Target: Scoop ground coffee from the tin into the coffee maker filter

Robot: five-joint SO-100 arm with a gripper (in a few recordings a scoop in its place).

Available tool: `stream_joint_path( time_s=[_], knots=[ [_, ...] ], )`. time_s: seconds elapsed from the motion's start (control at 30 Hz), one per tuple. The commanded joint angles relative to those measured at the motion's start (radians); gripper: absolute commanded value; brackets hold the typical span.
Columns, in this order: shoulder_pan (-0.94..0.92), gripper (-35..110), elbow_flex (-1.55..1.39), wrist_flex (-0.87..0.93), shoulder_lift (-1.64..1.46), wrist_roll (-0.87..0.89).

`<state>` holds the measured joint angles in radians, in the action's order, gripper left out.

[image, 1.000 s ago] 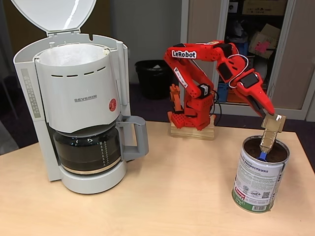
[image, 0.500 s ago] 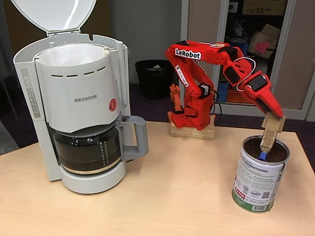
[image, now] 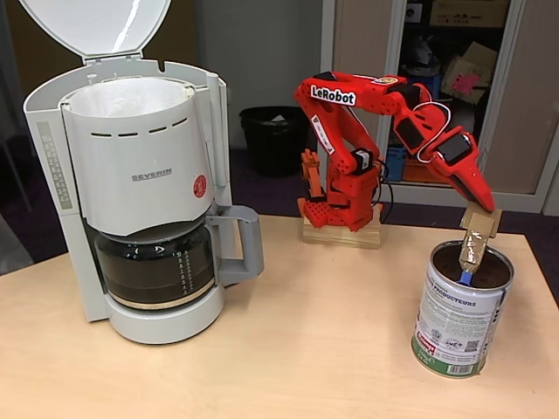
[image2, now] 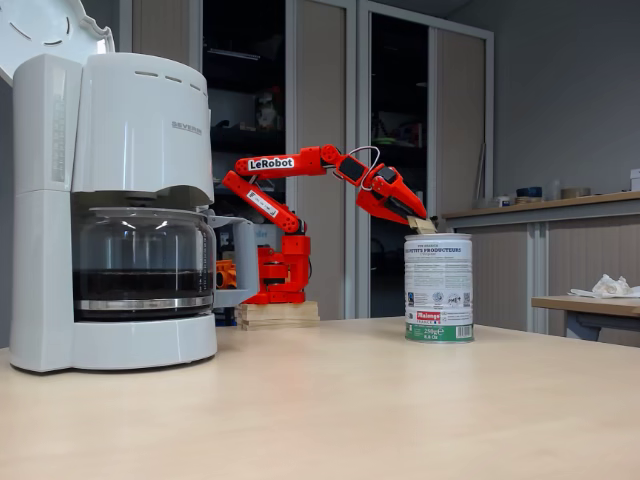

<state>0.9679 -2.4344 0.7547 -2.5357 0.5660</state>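
The tin (image: pixel 458 321), a shiny can with a printed label, stands open at the table's right, with dark ground coffee (image: pixel 491 267) inside. My red gripper (image: pixel 479 209) hangs just above its rim, shut on the tan handle of a blue scoop (image: pixel 466 278) whose bowl dips into the tin. At the left the grey SEVERIN coffee maker (image: pixel 144 188) has its lid up, showing the white paper filter (image: pixel 131 94) in the top basket. In the low fixed view the gripper (image2: pixel 413 216) sits over the tin (image2: pixel 438 288), far right of the coffee maker (image2: pixel 120 140).
A glass carafe (image: pixel 155 266) with a grey handle sits in the machine. My arm's base (image: pixel 342 223) rests on a wooden block at the table's back. A black waste bin (image: pixel 273 138) stands on the floor behind. Bare tabletop lies between machine and tin.
The arm stretched out and its forearm dropped a little. The gripper shifted slightly right over the tin, closing on the scoop inside it.
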Motion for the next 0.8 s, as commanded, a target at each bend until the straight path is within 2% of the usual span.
stream_joint_path(
  time_s=[0.0, 0.4, 0.77],
  knots=[
    [-0.011, 0, 0.021, 0.04, -0.051, 0.02],
    [-0.064, 0, -0.055, 0.178, -0.249, 0.018],
    [-0.192, 0, -0.166, 0.267, -0.433, -0.021]
  ],
)
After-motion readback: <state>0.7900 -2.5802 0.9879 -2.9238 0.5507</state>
